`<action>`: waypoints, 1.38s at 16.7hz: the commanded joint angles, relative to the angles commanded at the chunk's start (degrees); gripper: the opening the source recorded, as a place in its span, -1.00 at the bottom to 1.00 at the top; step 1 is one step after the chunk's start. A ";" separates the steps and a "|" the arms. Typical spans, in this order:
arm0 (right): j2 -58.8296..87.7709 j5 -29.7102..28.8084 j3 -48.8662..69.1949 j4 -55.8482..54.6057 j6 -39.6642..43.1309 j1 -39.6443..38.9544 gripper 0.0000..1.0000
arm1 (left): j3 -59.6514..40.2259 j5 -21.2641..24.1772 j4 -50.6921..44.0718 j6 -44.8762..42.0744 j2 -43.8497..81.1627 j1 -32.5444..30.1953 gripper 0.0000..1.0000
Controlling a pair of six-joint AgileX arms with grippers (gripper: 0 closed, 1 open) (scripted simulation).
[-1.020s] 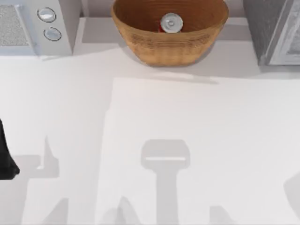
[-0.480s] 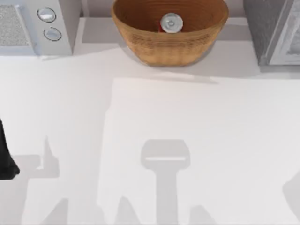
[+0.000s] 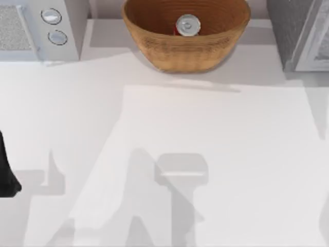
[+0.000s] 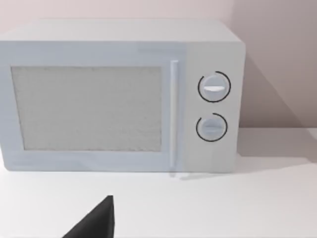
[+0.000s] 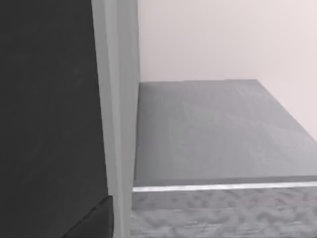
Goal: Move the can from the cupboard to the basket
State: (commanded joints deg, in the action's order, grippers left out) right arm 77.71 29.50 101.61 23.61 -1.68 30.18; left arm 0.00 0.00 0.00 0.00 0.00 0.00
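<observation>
One can (image 3: 187, 24) is sitting upright inside the basket (image 3: 154, 49) at the top centre of the overhead frame, its silver lid facing up and a sliver of red side peeking out at its lower left. A microwave (image 3: 36, 31) is occupying the upper left corner, and the grey cupboard (image 3: 288, 31) is standing in the upper right. My left arm (image 3: 6, 170) is showing as a dark shape at the left edge, lower half, touching nothing.

Over to the left wrist view: the microwave (image 4: 119, 96) is filling the upper frame, door closed, two round knobs (image 4: 214, 87) stacked at its right. A black finger (image 4: 96, 223) is poking in at the bottom; I cannot tell how far that gripper is open.

Right wrist view now: a grey cupboard top (image 5: 218, 129) is stretching across centre right, a dark panel (image 5: 49, 114) is covering the left, and another black finger (image 5: 94, 223) is sitting at lower left, its opening impossible to judge.
</observation>
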 joint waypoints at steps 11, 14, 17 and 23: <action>-2.97 -50.76 -2.45 1.52 0.51 -50.78 1.00 | 0.00 0.00 0.00 0.00 0.00 0.00 1.00; -3.64 -55.21 -2.97 1.53 0.57 -55.25 1.00 | 0.00 0.00 0.00 0.00 0.00 0.00 1.00; -3.68 -55.49 -3.00 1.52 0.57 -55.53 1.00 | 0.00 0.00 0.00 0.00 0.00 0.00 1.00; -1.54 -54.65 0.02 0.74 1.20 -52.26 1.00 | 0.00 0.00 0.00 0.00 0.00 0.00 1.00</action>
State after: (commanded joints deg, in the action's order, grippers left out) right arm 76.17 -25.15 101.64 24.35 -0.48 -22.08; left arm 0.00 0.00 0.00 0.00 0.00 0.00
